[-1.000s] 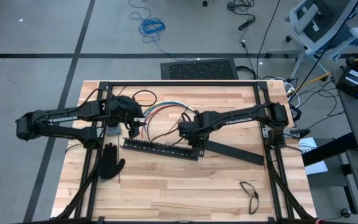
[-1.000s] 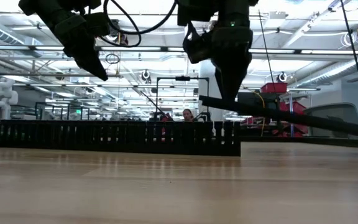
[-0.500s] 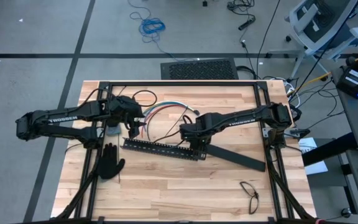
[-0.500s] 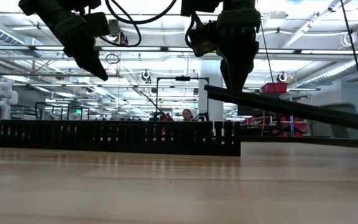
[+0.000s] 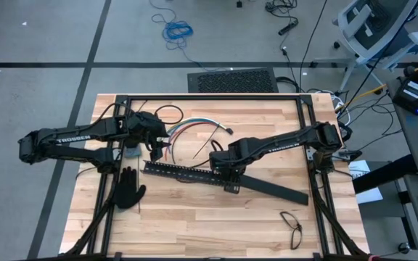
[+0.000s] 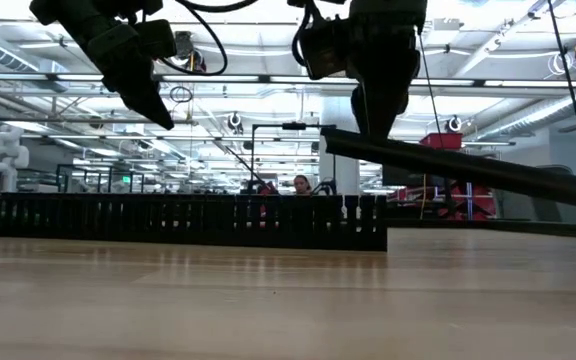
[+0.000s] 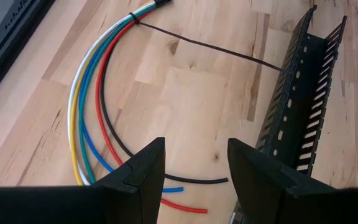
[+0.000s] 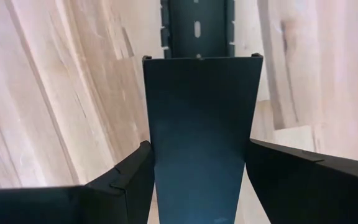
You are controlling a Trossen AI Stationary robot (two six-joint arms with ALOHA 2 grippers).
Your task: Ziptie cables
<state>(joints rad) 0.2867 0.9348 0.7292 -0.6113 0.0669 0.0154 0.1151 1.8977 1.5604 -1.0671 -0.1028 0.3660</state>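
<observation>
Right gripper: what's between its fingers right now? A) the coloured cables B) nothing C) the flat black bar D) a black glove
C. In the right wrist view the flat black bar fills the gap between the right gripper's fingers, and in the low view that bar hangs clear of the table from the gripper, one end raised.

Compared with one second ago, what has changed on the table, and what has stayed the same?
The right gripper, shut on the flat black bar, has moved toward the table's front edge, and the bar's held end now hangs higher above the wood in the low view. The left gripper stays open above the cables. The slotted black duct, the cables and the black glove have not moved.
</observation>
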